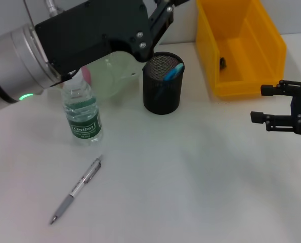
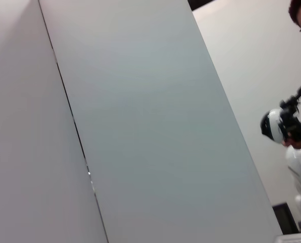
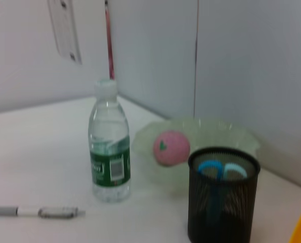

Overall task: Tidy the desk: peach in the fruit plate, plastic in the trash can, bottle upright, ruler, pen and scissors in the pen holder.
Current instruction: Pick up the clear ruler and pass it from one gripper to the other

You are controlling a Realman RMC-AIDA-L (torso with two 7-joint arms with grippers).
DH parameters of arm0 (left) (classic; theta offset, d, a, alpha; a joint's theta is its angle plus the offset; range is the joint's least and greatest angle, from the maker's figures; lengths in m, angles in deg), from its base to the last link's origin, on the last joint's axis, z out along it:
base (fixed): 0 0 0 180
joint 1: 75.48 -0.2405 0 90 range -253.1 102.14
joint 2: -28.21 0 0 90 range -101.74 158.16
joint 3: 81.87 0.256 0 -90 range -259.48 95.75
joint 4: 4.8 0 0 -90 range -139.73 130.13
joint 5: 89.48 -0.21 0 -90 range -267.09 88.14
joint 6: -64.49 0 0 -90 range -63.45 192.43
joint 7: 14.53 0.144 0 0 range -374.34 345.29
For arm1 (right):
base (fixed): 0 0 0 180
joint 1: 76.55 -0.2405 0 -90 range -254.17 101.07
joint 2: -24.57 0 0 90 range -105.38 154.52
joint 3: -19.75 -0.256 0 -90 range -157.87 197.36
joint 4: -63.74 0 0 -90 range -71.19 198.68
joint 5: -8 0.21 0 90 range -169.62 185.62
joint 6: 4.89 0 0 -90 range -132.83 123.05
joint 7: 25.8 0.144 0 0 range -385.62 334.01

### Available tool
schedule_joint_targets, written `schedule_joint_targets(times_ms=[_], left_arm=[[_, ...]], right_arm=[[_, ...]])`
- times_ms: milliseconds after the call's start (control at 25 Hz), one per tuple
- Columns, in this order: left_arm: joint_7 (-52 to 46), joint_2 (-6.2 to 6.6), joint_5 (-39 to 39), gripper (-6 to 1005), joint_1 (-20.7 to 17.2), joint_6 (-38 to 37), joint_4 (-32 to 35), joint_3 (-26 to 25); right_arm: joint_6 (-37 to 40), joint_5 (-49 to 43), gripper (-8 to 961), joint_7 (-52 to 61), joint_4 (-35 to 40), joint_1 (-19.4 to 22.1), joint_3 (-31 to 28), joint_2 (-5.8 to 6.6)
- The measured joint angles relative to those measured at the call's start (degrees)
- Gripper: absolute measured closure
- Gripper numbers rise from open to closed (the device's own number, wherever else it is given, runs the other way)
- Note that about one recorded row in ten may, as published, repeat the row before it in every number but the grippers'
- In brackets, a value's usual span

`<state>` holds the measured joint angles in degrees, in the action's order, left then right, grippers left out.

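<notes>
The clear water bottle (image 1: 82, 115) (image 3: 110, 147) stands upright with its cap on. In front of it, a grey pen (image 1: 77, 190) (image 3: 36, 211) lies on the desk. The black mesh pen holder (image 1: 163, 86) (image 3: 222, 202) holds blue-handled scissors (image 1: 173, 72) (image 3: 221, 169). A pink peach (image 1: 86, 76) (image 3: 171, 148) rests in the pale green fruit plate (image 1: 115, 76) (image 3: 241, 136). The yellow trash can (image 1: 239, 50) holds a small dark item. My left gripper (image 1: 165, 10) hovers above the pen holder. My right gripper (image 1: 261, 104) is open at the right, empty. The ruler and plastic are out of view.
My left arm (image 1: 64, 40) covers much of the far left and part of the plate. A wall runs behind the desk, and the left wrist view shows wall panels (image 2: 140, 126) and a person at the right edge. Bare desk surface (image 1: 190, 182) stretches across the front and middle.
</notes>
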<state>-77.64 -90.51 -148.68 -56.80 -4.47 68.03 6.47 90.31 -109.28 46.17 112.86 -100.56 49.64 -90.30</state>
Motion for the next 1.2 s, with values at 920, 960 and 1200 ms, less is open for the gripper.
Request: schedule_joint_targets(times_ms=[920, 960, 1200], left_arm=[[11.4, 0.24, 12.2, 959, 14.1, -20.3, -31.2, -2.3], [11.3, 0.24, 12.2, 959, 14.1, -20.6, -31.4, -2.4], [10.1, -0.06, 12.5, 957, 14.1, -20.5, -33.3, -2.4]], right_arm=[[8.6, 10.7, 222, -9.6, -5.4, 1.6, -0.2, 0.56], [8.6, 10.7, 223, -9.6, -5.4, 1.6, -0.2, 0.56], [11.2, 11.7, 231, -10.5, -6.1, 0.1, -0.2, 0.42]])
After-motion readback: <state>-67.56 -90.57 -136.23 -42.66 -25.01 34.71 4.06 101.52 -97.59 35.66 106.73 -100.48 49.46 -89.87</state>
